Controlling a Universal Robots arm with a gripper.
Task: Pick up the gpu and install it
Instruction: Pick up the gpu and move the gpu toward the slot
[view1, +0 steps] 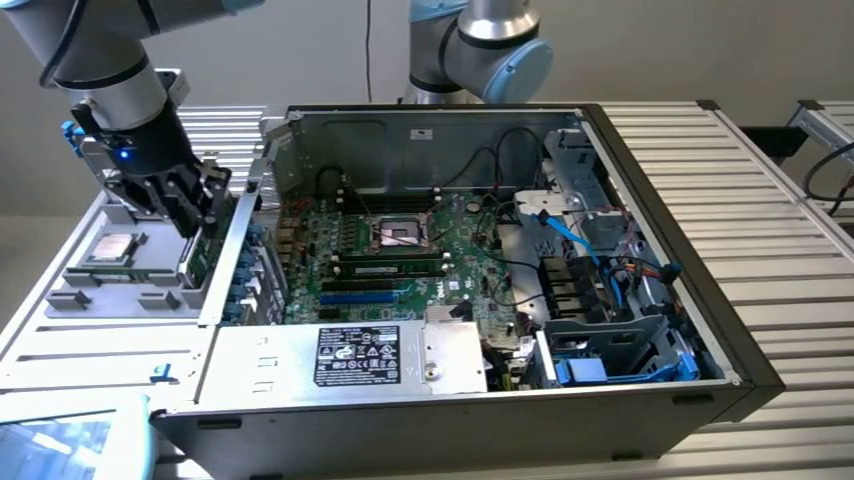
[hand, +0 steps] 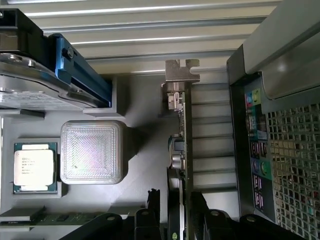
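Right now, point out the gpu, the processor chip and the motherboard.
gpu (hand: 181, 140), wrist view, middle of the edge-on card.
processor chip (hand: 33, 166), wrist view, centre of its metal lid.
motherboard (view1: 461, 252), exterior view, green board beside the socket.

Case wall (hand: 287, 55) just beside gpu (hand: 182, 120)

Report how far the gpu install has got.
Done: nothing seated yet; the blue slots inside the case are bare. In hand: the gripper straddles the gpu, jaws open, while the card stands on edge in the grey tray beside the case. Left: the pick-up and the install itself.
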